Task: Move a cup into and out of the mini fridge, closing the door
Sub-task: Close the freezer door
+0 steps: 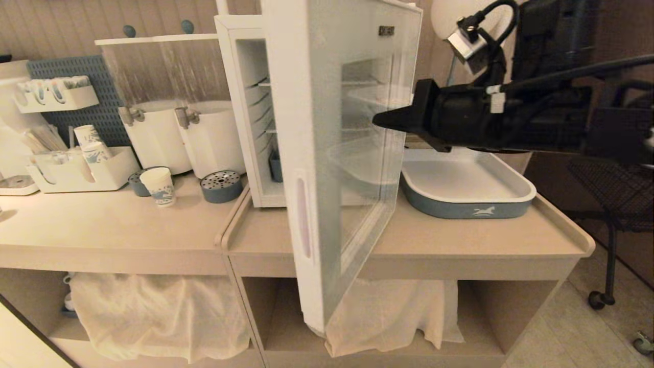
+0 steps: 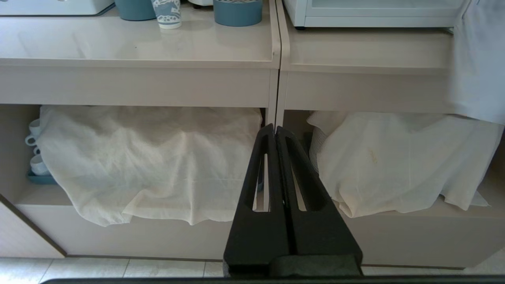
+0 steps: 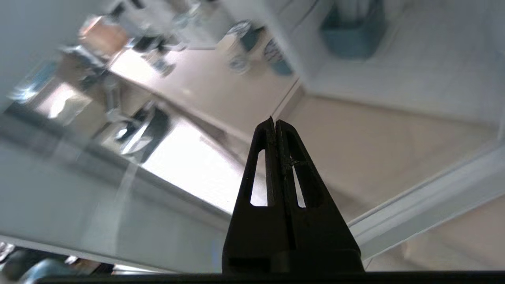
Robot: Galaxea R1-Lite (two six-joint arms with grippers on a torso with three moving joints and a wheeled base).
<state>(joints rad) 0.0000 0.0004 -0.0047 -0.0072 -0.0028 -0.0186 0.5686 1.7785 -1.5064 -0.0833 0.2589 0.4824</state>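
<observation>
The mini fridge point(image 1: 245, 102) stands on the counter with its door point(image 1: 352, 168) swung wide open, the free edge toward me. My right gripper point(image 1: 379, 121) is shut and empty. It points level at the glass from the door's right side, tip at or just off the pane; in the right wrist view the right gripper point(image 3: 275, 121) faces the glass. The cup point(image 1: 158, 186) stands upright on the counter left of the fridge, far from both grippers. My left gripper point(image 2: 275, 128) is shut, parked low before the cabinet shelves, with the cup point(image 2: 167, 14) above it.
A white and blue tray point(image 1: 511, 204) lies right of the fridge, under my right arm. Two white dispensers point(image 1: 214, 138), a blue drip cup point(image 1: 220, 186) and an organizer with stacked cups point(image 1: 87, 168) sit at the left. White cloths point(image 1: 153, 312) fill the lower shelves.
</observation>
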